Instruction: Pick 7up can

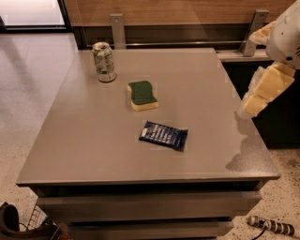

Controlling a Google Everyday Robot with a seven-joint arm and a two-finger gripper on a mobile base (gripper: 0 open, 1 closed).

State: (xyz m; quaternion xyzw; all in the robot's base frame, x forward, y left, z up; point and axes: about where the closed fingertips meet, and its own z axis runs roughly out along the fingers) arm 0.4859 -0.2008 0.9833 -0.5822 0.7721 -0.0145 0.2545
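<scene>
7up can (103, 61) upright on the table (93, 140), near the far left corner, silver top up, green markings on a pale body. Touching nothing, with bare tabletop all round it.

Sponge (142, 95) nearest, to the right of the can and closer to the camera. Flat, green side up over a yellow layer, apart from the can. Dark blue packet (163, 135) flat about mid-table, closer again to the front edge, apart from the sponge.

Gripper (263, 90) at the right side of the view, hanging by the table's right edge, well apart from the can. Open. White arm (287, 33) above it, running out of view at top right. Shadow (243, 159) cast on the tabletop toward the front right corner.

Behind the table, a wood-panelled wall (187, 9) and two metal posts (117, 30). Pale speckled floor (28, 84) on the left. Power strip (274, 226) on the floor at bottom right.
</scene>
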